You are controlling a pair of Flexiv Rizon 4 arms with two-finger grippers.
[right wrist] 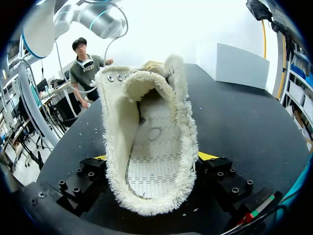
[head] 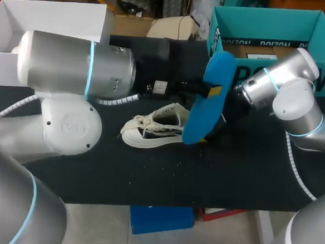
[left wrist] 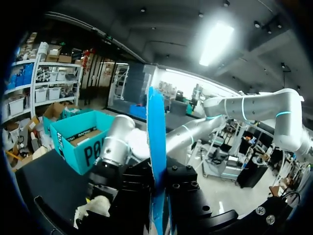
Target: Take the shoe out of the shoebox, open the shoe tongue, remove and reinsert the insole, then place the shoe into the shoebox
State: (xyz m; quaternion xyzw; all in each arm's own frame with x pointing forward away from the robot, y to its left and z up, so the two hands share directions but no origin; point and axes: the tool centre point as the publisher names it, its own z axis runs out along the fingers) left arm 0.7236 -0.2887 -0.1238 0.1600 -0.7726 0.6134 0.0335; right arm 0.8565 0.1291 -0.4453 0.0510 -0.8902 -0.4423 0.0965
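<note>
A white canvas shoe (head: pixel 151 129) stands on its sole on the black table (head: pixel 147 177). My right gripper (right wrist: pixel 154 156) is shut on its heel end, a yellow tip (right wrist: pixel 207 155) pressed to each side. The shoe's opening (right wrist: pixel 151 132) faces that camera, tongue folded back, with the bare woven inner sole showing. My left gripper (head: pixel 213 92) is shut on the blue insole (head: pixel 205 102), which hangs tilted in the air over the shoe's heel. In the left wrist view the insole (left wrist: pixel 156 142) stands edge-on between the dark fingers (left wrist: pixel 183 188). The teal shoebox (head: pixel 269 29) stands at the back right.
A white box lid (head: pixel 52 19) stands at the back left. My left arm's large silver links (head: pixel 71 65) cover the table's left part. My right arm (head: pixel 287 91) comes in just in front of the teal box. A cardboard carton (head: pixel 169 27) sits behind the table.
</note>
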